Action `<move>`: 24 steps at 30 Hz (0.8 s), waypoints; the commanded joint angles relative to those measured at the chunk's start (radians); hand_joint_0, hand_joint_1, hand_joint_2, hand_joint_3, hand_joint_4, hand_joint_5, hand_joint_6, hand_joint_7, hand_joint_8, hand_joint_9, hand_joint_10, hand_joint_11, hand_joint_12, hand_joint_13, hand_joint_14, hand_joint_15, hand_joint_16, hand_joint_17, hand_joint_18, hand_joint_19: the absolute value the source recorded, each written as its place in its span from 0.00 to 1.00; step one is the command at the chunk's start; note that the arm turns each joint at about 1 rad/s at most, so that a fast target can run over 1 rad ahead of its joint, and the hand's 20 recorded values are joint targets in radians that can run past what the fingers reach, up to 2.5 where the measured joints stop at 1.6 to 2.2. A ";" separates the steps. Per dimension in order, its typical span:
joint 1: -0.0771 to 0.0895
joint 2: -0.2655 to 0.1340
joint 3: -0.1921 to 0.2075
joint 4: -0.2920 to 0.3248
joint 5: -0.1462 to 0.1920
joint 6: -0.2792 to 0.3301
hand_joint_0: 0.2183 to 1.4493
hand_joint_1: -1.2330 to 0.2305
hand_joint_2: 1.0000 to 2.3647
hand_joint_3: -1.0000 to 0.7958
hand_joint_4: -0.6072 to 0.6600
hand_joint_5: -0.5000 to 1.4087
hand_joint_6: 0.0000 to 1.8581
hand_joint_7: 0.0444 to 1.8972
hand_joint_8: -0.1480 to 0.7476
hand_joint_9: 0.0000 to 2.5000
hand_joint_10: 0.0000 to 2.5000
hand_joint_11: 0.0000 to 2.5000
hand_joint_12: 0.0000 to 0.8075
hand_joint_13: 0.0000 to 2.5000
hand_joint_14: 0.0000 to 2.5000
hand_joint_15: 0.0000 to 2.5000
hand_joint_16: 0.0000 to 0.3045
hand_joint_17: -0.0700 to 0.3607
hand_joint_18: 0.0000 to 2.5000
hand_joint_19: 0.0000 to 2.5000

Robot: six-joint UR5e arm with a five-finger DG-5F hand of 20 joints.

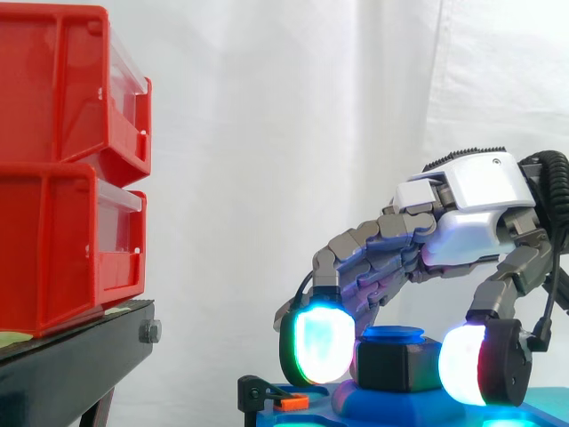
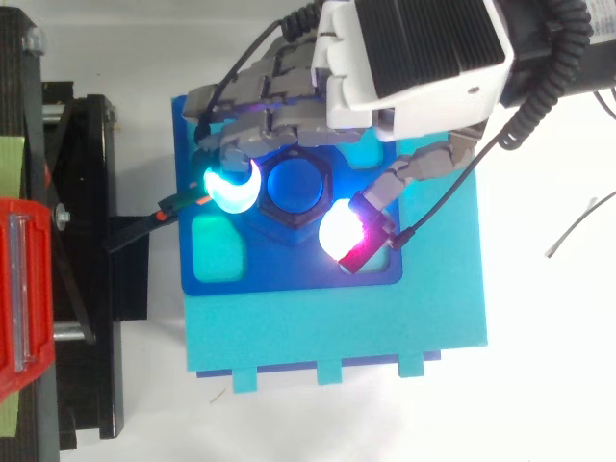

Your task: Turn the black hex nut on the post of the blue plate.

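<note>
Black hex nut [image 1: 397, 365] sitting on blue post [image 1: 391, 335] in middle of blue plate [image 2: 289, 276]. Hand [image 1: 471, 191] reaching over it from right, curled fingers [image 1: 364, 251] and thumb [image 1: 507, 277] pinching nut on two sides. Red bins [image 1: 62, 178] standing on black stand [image 1: 71, 358], left, well apart.

The robot hand [image 1: 471, 200] comes in from the right with its palm facing down. The fingers are bent and reach down to the left, and the thumb [image 1: 508, 283] bends down on the right. One fingertip [image 1: 322, 342] glows cyan and the thumb pad [image 1: 462, 363] glows white. They touch opposite sides of the black hex nut [image 1: 396, 365].
</note>
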 commanded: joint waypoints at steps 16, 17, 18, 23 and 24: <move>0.000 0.001 0.000 -0.003 0.000 0.002 0.29 0.22 0.00 0.28 0.66 0.12 0.27 0.50 0.45 0.09 0.00 0.04 0.47 0.16 0.00 0.07 0.17 0.43 0.23 0.16; 0.000 0.001 0.000 -0.003 0.000 0.002 0.29 0.23 0.00 0.28 0.66 0.12 0.27 0.49 0.45 0.09 0.00 0.04 0.47 0.16 0.00 0.07 0.17 0.43 0.23 0.16; 0.000 0.001 0.000 -0.003 0.000 0.002 0.29 0.23 0.00 0.28 0.63 0.11 0.27 0.45 0.45 0.09 0.00 0.03 0.47 0.16 0.00 0.07 0.17 0.43 0.23 0.16; 0.005 0.001 0.011 -0.003 0.002 0.003 0.28 0.23 0.00 0.28 0.58 0.10 0.27 0.38 0.44 0.08 0.00 0.02 0.47 0.16 0.00 0.07 0.17 0.43 0.22 0.17; 0.005 0.001 0.017 -0.003 0.000 0.003 0.28 0.23 0.00 0.28 0.57 0.10 0.27 0.37 0.44 0.08 0.00 0.02 0.46 0.16 0.00 0.07 0.17 0.43 0.22 0.16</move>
